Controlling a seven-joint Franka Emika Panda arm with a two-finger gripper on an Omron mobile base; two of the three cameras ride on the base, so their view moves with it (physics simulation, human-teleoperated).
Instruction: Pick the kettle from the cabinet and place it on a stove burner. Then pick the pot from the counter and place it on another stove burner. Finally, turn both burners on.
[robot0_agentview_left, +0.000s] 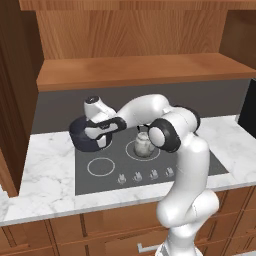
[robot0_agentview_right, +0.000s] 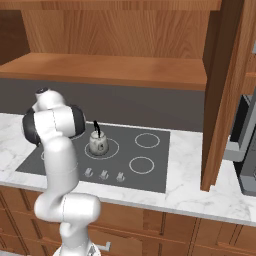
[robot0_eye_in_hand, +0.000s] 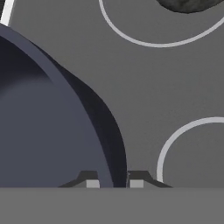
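Observation:
The wide dark pot (robot0_agentview_left: 80, 134) is at the back left of the dark cooktop (robot0_agentview_left: 200, 162), partly over the marble counter (robot0_agentview_left: 45, 170). My gripper (robot0_agentview_left: 98, 137) is shut on its rim. In the hand view the pot wall (robot0_eye_in_hand: 52, 131) fills the left side, and the rim runs between my two fingertips (robot0_eye_in_hand: 92, 183), with the gripper (robot0_eye_in_hand: 114, 183) clamped across it. The small silvery kettle (robot0_agentview_left: 143, 145) (robot0_agentview_right: 98, 142) stands on the rear middle burner, apart from the pot. The wooden cabinet shelf (robot0_agentview_left: 140, 70) is above.
A free burner ring (robot0_agentview_left: 101, 166) lies front left, with two more (robot0_agentview_right: 147, 140) (robot0_agentview_right: 141, 164) on the right. Several knobs (robot0_agentview_left: 145, 176) line the cooktop's front edge. A tall cabinet side panel (robot0_agentview_right: 225, 100) and a dark appliance (robot0_agentview_right: 247, 145) stand at the right.

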